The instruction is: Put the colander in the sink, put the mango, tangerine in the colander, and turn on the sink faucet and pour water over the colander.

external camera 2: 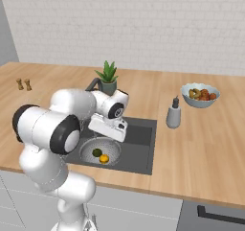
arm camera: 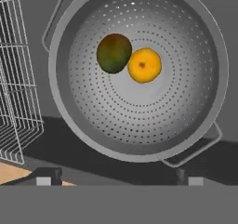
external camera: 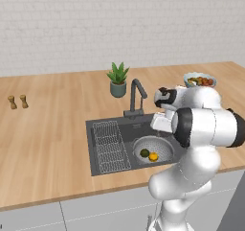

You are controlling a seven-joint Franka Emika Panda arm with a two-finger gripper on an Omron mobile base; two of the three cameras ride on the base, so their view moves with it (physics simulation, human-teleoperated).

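Observation:
The silver colander (arm camera: 139, 116) sits in the dark sink (external camera: 112, 128), right of the wire rack (arm camera: 14, 79). Inside it the dark green mango (arm camera: 114, 53) and the orange tangerine (arm camera: 144, 65) lie touching each other. Both base views show the same: colander (external camera: 162, 146) (external camera 2: 91, 148), mango (external camera: 144, 153) (external camera 2: 97, 152), tangerine (external camera: 153, 156) (external camera 2: 104, 158). My gripper (arm camera: 117, 177) hangs above the colander's near rim, open and holding nothing. The dark faucet (external camera: 136, 93) stands behind the sink; no water runs from it.
A potted plant (external camera: 118, 79) stands behind the faucet. A pale fruit bowl (external camera 2: 200, 95) and a soap dispenser (external camera 2: 173, 112) are on the counter right of the sink. Two small shakers (external camera: 17, 101) stand far left.

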